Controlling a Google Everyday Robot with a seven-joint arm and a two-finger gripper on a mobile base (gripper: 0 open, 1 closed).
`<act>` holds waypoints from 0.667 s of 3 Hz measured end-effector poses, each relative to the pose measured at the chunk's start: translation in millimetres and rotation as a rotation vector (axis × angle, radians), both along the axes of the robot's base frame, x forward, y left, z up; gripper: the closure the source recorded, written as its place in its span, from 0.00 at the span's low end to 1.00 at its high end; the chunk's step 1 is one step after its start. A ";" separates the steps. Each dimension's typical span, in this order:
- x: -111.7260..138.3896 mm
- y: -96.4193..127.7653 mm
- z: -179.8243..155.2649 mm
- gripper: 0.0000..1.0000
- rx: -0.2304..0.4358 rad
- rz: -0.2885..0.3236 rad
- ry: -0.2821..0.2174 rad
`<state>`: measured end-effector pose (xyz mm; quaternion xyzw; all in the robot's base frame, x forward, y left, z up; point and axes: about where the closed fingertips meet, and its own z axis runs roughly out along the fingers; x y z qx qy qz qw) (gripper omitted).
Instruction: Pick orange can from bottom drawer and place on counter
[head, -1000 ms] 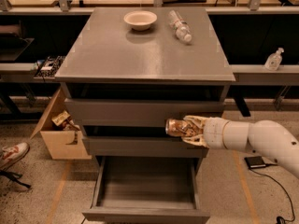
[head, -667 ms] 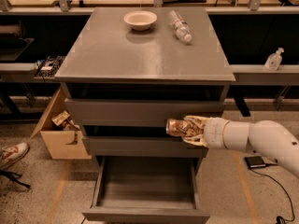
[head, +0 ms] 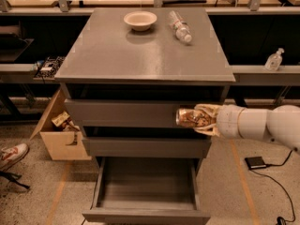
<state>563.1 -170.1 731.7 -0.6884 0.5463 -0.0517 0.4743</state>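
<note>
The orange can [head: 187,117] lies on its side in my gripper [head: 200,118], its silver end pointing left. The gripper is shut on the can and holds it in front of the upper drawer front, above and right of the bottom drawer [head: 146,189], which is pulled out and has nothing in it. My white arm [head: 262,124] comes in from the right. The counter [head: 140,50] is the grey top of the cabinet, above the can.
A pale bowl [head: 140,19] and a clear plastic bottle [head: 180,26] lie at the back of the counter. A cardboard box [head: 61,130] stands on the floor left of the cabinet. A small bottle [head: 273,59] sits on the right shelf. A shoe [head: 11,154] is at far left.
</note>
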 end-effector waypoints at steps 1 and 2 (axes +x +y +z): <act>4.4 -13.2 34.7 1.00 -0.063 0.013 -0.034; 13.7 -19.4 67.2 1.00 -0.110 0.055 -0.046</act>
